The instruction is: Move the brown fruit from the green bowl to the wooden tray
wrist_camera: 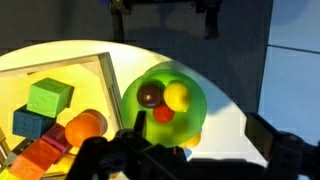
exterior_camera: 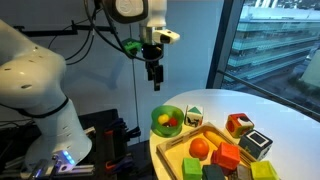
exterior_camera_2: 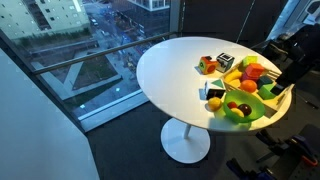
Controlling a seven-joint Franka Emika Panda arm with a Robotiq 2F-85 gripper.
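Note:
The green bowl [wrist_camera: 190,122] stands on the white round table next to the wooden tray [wrist_camera: 108,80]. In it lie the brown fruit [wrist_camera: 148,95], a yellow fruit [wrist_camera: 177,96] and a small red one [wrist_camera: 163,114]. My gripper [wrist_camera: 198,132] is open and empty, and hangs well above the bowl. In the wrist view its dark fingers frame the bowl's near side. In an exterior view the gripper [exterior_camera: 155,82] is high over the bowl [exterior_camera: 166,121] at the table's edge, with the tray [exterior_camera: 180,143] beside it.
In the tray lie an orange fruit [wrist_camera: 85,126], green blocks [wrist_camera: 48,97] and orange-red blocks [wrist_camera: 45,155]. More coloured cubes [exterior_camera: 240,125] stand on the table past the tray. The table's edge [wrist_camera: 235,110] runs close by the bowl. A window wall is behind.

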